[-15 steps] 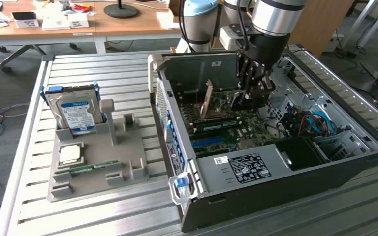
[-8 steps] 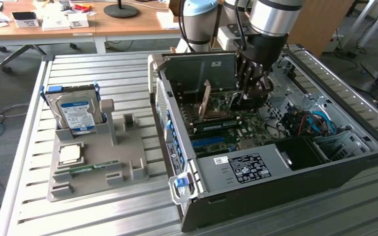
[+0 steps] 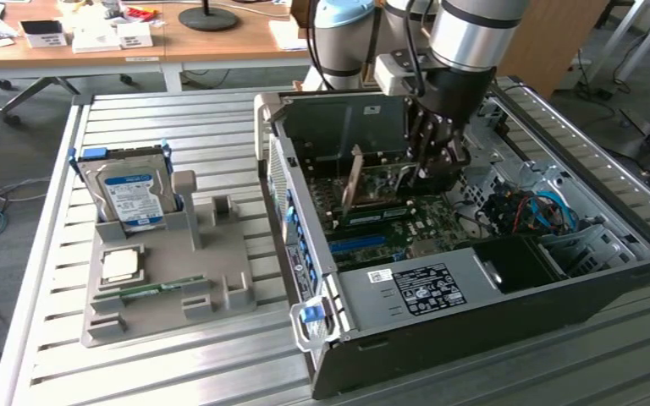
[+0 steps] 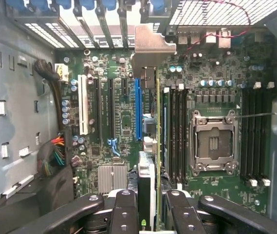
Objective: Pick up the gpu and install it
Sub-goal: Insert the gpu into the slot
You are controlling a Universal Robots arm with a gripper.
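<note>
Standing on edge, the gpu (image 4: 147, 146) in the hand's (image 4: 147, 207) clamp runs along the blue slot (image 4: 138, 109), bracket ahead.

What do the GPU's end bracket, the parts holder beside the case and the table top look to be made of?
GPU end bracket: likely bare sheet metal, dull silver with a bent tab. Gripper shut on the card's edge.
Parts holder: probably matte grey plastic, maybe printed; blocky moulded posts.
Table top: apparently aluminium slats, pale brushed sheen with grooves.
</note>
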